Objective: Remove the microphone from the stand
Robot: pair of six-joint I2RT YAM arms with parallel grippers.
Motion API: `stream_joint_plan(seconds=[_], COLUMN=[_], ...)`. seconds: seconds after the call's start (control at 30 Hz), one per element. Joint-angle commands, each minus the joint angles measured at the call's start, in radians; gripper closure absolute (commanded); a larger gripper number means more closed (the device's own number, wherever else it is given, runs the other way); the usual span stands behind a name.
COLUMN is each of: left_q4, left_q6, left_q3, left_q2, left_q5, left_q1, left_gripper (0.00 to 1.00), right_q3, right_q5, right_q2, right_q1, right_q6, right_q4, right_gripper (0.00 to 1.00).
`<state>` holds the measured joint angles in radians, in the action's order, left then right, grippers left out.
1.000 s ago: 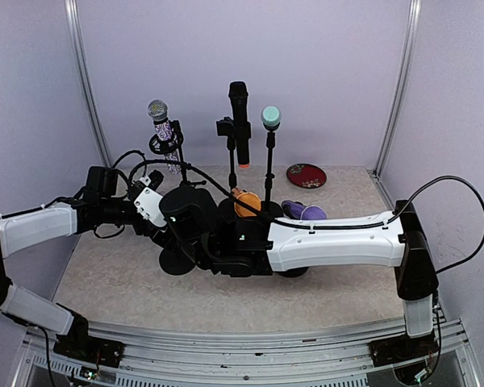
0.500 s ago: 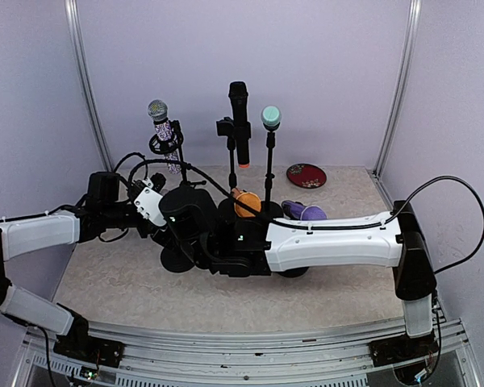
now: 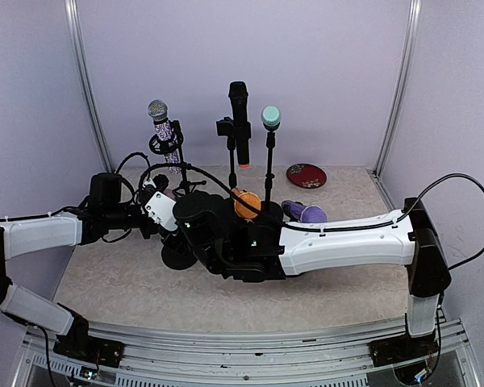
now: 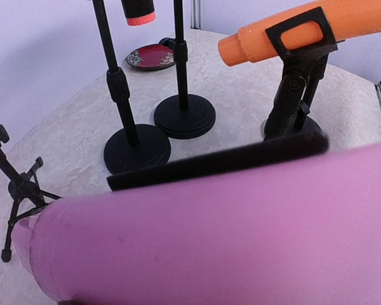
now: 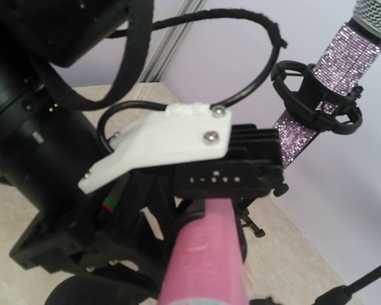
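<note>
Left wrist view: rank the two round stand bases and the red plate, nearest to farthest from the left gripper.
1. Nearer round base, centre-left, just past the left gripper.
2. Second round base, behind it and slightly right.
3. Red plate, farthest, near the top of the view.

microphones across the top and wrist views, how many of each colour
pink microphone: 1
orange microphone: 1
purple microphone: 1
black microphone: 1
teal-headed microphone: 1
glittery lilac microphone: 1
total: 6
</note>
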<state>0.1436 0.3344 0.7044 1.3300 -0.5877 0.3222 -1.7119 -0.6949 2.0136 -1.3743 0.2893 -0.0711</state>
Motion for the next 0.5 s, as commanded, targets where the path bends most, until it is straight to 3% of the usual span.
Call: stream_joint_plan(seconds=[0.0,0.47], left_q4=[0.019,0.023], left_q6=[-0.035,-0.049], left_q3=[-0.017,-0.002], left_q2=[0.038,0.091], left_q5=[0.278,0.280], left_q1=[-0.078,-0.077], left_gripper=[1.00,1.00], right_q3=[0.004,0.014], right_q5=[-0.063,-0.124], right_q2=[-0.182,-0.251], right_q1=[-0.107,-0.151], right_q6=[-0.017,-0.023], right_q4=[-0.026,0.039], right_gripper=[1.00,1.00])
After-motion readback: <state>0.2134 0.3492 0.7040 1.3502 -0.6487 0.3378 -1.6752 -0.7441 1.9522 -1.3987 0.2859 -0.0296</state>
